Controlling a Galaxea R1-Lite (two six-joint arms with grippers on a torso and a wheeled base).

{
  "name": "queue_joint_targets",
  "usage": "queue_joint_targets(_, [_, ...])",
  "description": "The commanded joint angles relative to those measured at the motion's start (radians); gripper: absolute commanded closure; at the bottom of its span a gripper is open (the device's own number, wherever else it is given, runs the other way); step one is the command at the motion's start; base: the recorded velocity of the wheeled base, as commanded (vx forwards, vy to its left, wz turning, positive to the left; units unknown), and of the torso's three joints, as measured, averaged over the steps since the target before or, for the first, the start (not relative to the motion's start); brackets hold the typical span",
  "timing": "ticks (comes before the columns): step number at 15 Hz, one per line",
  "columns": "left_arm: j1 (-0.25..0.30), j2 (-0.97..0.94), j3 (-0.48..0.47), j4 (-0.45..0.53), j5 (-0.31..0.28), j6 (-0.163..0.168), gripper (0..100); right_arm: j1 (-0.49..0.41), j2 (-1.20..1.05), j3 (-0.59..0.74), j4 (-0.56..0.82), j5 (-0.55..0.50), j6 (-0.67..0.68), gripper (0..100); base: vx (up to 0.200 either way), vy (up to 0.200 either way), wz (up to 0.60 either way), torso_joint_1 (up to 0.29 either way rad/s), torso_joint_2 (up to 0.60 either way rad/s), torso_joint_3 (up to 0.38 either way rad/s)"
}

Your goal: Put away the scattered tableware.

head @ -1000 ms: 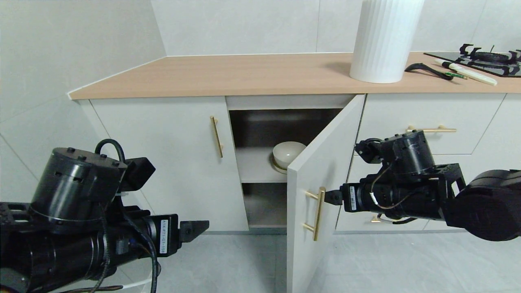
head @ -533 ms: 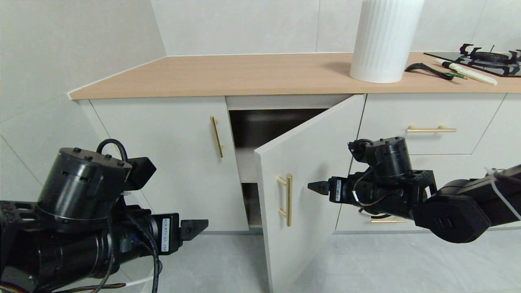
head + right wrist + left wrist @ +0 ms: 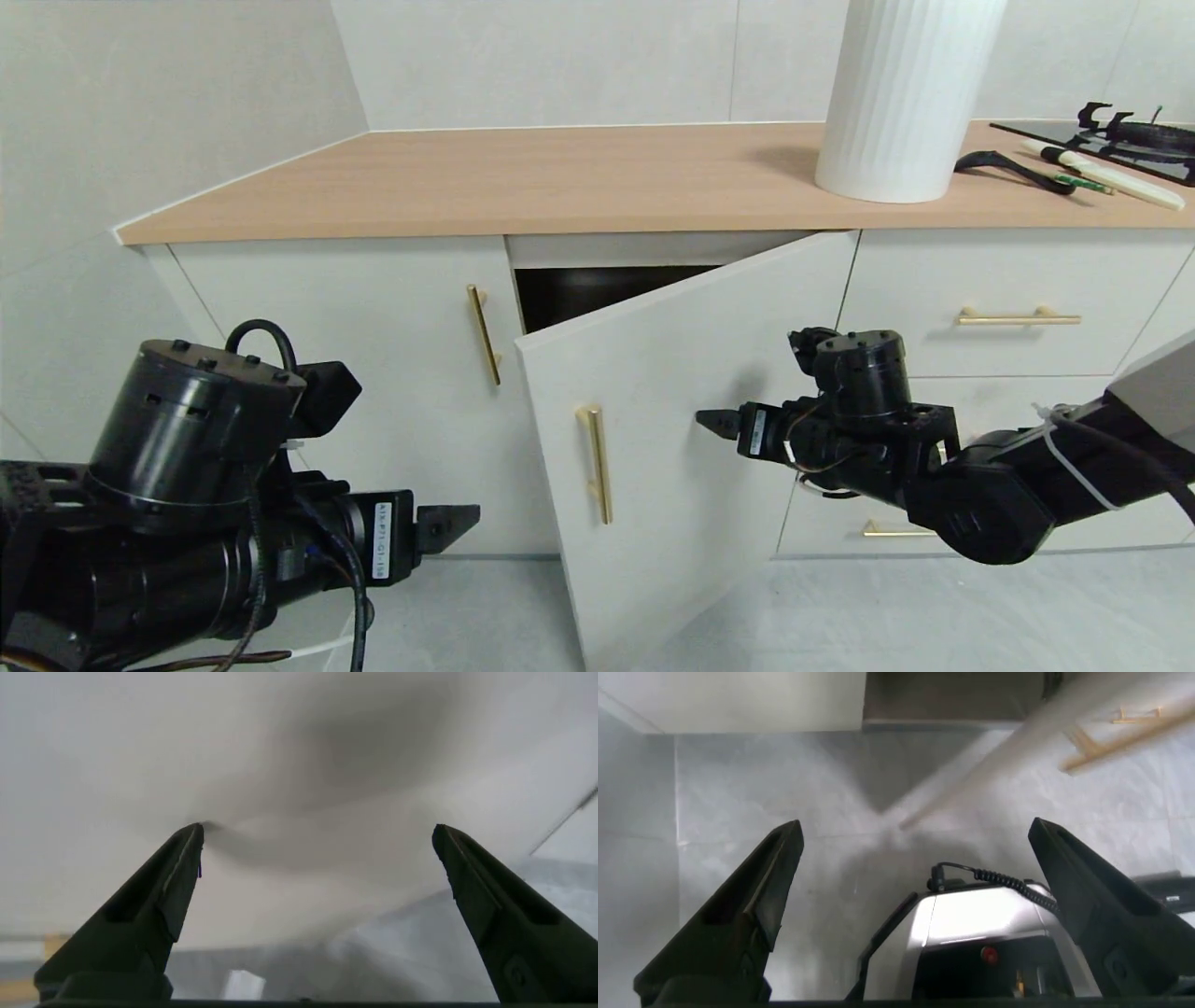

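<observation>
Head view: cabinet door [image 3: 672,373] stood ajar, right gripper [image 3: 711,422] at its face beside the gold handle [image 3: 595,464]; left gripper [image 3: 457,521] hung low, well apart. Left wrist view: its fingers [image 3: 757,896] were spread above the floor. Right wrist view: fingers [image 3: 168,891] were spread, tips near the door.

the tabletop [image 3: 523,177] and the cabinet door [image 3: 681,420] under it are looked down on from the head, facing forward, from a little way back. from the left wrist, the floor [image 3: 785,775] is faced past the left end effector [image 3: 915,831]. from the right wrist, the door's face is met very close. the door is shared by all three views.
</observation>
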Motion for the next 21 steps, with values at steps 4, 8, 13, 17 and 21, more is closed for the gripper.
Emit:
queue_joint_targets(4, [0.001,0.005,0.001,0.001,0.001,0.000,0,0.023,0.023,-0.027,-0.008,-0.014,0.026,0,0.000,0.000,0.00,0.000,0.00,0.000])
queue_joint_targets(8, [0.001,0.008,0.002,0.001,0.001,0.000,0,0.023,0.095,-0.113,-0.054,-0.129,0.081,0,0.000,0.000,0.00,0.000,0.00,0.000])
queue_joint_targets(13, [0.001,0.008,0.001,0.001,0.001,0.000,0,0.023,0.146,-0.179,-0.079,-0.215,0.097,0,0.000,0.000,0.00,0.000,0.00,0.000])
queue_joint_targets(17, [0.001,0.010,0.001,0.001,0.001,-0.002,0,0.020,0.172,-0.209,-0.079,-0.259,0.097,0,0.000,0.000,0.00,0.000,0.00,0.000])
queue_joint_targets(21, [0.001,0.010,0.001,0.001,0.001,-0.002,0,0.009,0.224,-0.280,-0.079,-0.350,0.094,0,0.000,0.000,0.00,0.000,0.00,0.000])
